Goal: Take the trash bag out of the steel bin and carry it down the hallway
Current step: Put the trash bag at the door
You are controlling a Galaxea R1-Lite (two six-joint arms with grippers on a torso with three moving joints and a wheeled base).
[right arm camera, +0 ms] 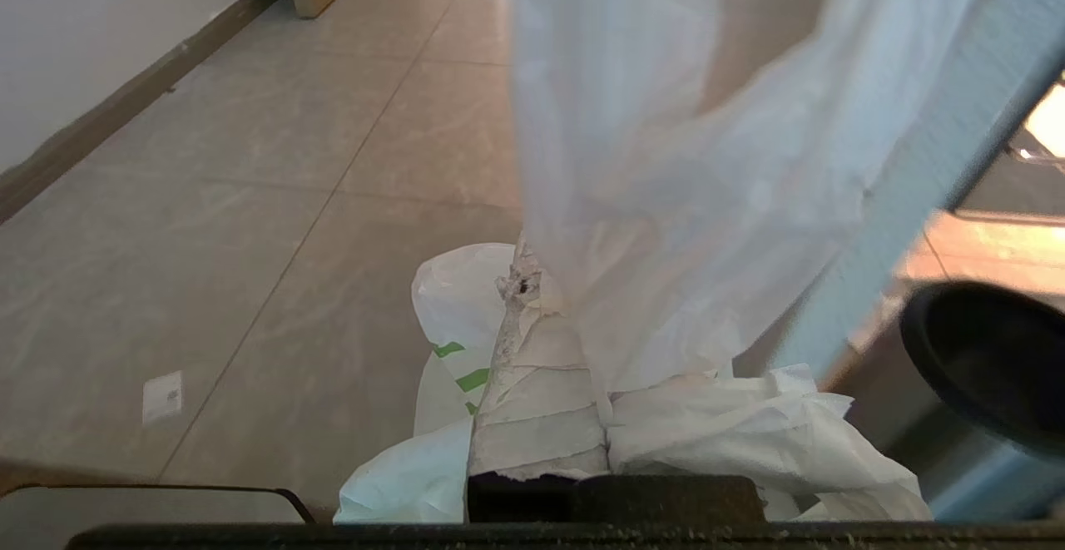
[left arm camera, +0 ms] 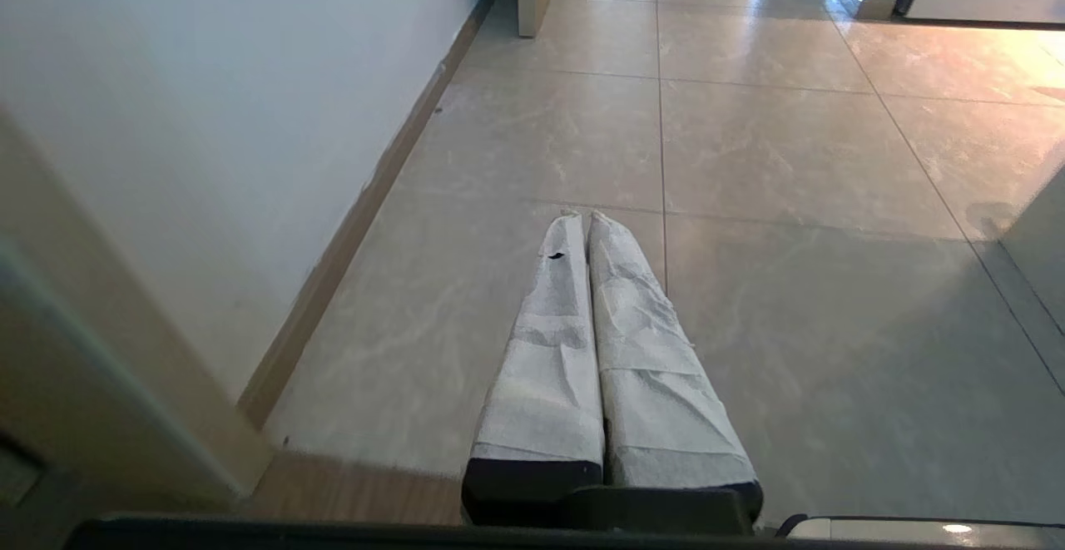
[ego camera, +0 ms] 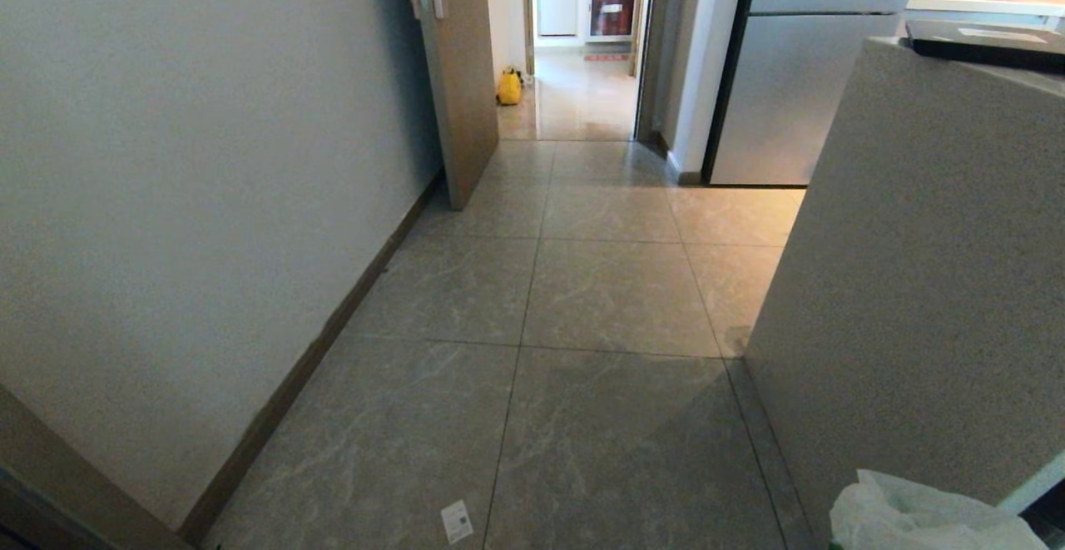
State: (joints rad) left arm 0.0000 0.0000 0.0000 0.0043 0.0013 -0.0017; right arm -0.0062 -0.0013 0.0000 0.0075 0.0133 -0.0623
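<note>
The right gripper (right arm camera: 545,284) is clamped on the trash bag (right arm camera: 666,200): its two wrapped fingers (right arm camera: 532,417) are pressed together with the thin white plastic caught between them, and the film rises above the tips and also falls around the fingers on both sides. Some green print is visible on the bag just beside the fingers. In the head view only a crumpled part of the bag (ego camera: 915,517) shows, at the lower right corner, close to the grey counter (ego camera: 915,284). The black rim of the bin (right arm camera: 982,359) is just beside the bag in the right wrist view; the bag is outside it. The left gripper (left arm camera: 582,221) hangs over the floor (ego camera: 616,300) near the wall (ego camera: 183,159), its fingers together and holding nothing. Ahead, the hallway (ego camera: 582,92) continues past an open door (ego camera: 462,76), with a yellow bag (ego camera: 509,86) on the floor far away and a fridge (ego camera: 799,76) on the right. A small paper tag (ego camera: 456,522) lies on the tiles.
</note>
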